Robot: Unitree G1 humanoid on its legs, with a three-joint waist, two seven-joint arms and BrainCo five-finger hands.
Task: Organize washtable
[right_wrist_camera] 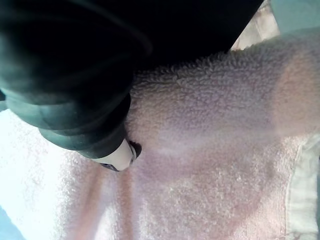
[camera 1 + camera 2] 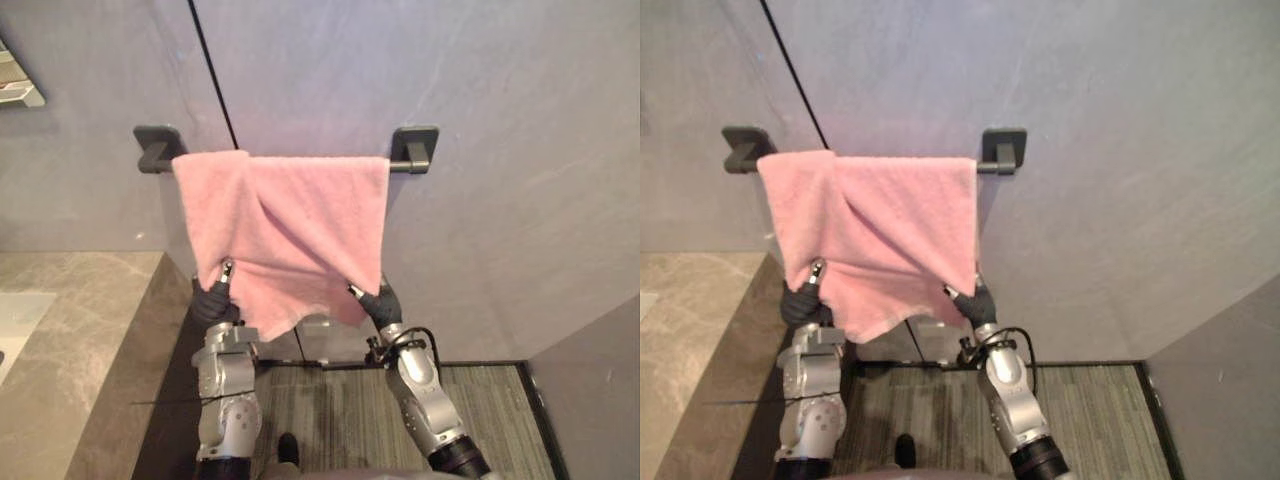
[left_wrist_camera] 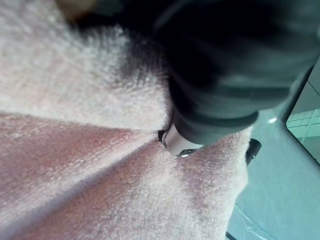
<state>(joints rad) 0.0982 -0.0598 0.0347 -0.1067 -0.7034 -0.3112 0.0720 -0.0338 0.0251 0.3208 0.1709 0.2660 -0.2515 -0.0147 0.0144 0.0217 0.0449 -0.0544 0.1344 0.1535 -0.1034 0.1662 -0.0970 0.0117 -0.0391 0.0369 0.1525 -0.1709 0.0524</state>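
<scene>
fingers [image 2: 226, 269] pinch towel [image 2: 290, 220]; eye views show rail [image 2: 412, 152]

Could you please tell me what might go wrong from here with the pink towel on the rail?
1. The pink terry towel is only draped over the dark metal wall rail. With the left hand and the right hand both at its lower edge, a downward tug could slide it off.
2. It hangs with a diagonal fold and an uneven hem, so pulling harder on one side may leave it more crooked.
</scene>
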